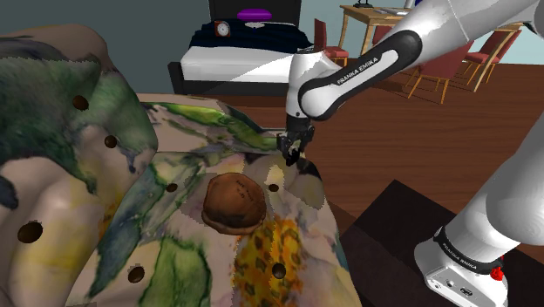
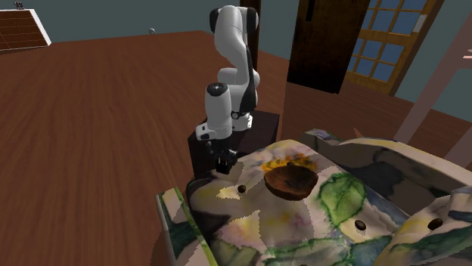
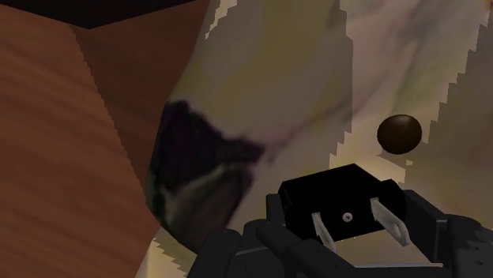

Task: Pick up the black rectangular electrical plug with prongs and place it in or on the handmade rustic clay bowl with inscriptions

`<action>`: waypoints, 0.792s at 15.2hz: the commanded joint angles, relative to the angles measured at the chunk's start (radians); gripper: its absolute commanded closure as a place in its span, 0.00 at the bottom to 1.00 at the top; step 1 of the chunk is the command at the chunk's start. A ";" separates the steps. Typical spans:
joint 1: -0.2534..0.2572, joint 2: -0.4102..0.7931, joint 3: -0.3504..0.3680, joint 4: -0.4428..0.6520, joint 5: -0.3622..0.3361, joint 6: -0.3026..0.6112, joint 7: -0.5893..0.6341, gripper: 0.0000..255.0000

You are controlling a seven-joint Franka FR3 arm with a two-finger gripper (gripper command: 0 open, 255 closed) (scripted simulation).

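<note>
The black rectangular plug (image 3: 340, 207) sits between my fingers, its two metal prongs pointing toward the camera. My gripper (image 3: 344, 225) is shut on it, with a finger pressed against each side. In the shoulder view the gripper (image 1: 292, 157) is low over the far edge of the patterned cushion surface, beyond and to the right of the brown clay bowl (image 1: 234, 202). The second exterior view shows the gripper (image 2: 225, 162) to the left of the bowl (image 2: 291, 181), which stands upright and empty.
The surface is a flower-patterned upholstered cushion (image 1: 174, 253) with dark buttons (image 3: 399, 134). It rises into a tall back at the shoulder view's left. My dark stand (image 1: 392, 227) lies beside it. Wooden floor, a bed (image 1: 244, 52) and chairs (image 1: 453, 65) lie beyond.
</note>
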 commanded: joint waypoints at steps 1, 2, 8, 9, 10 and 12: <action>-0.001 -0.018 0.001 0.008 0.006 -0.026 -0.004 1.00; -0.001 -0.027 0.002 0.012 0.009 -0.039 -0.006 1.00; -0.003 -0.076 0.003 0.043 0.024 -0.117 -0.016 1.00; -0.003 -0.083 0.003 0.048 0.026 -0.130 -0.018 1.00; -0.003 -0.090 0.003 0.055 0.028 -0.143 -0.019 1.00; -0.004 -0.104 0.003 0.067 0.032 -0.169 -0.021 1.00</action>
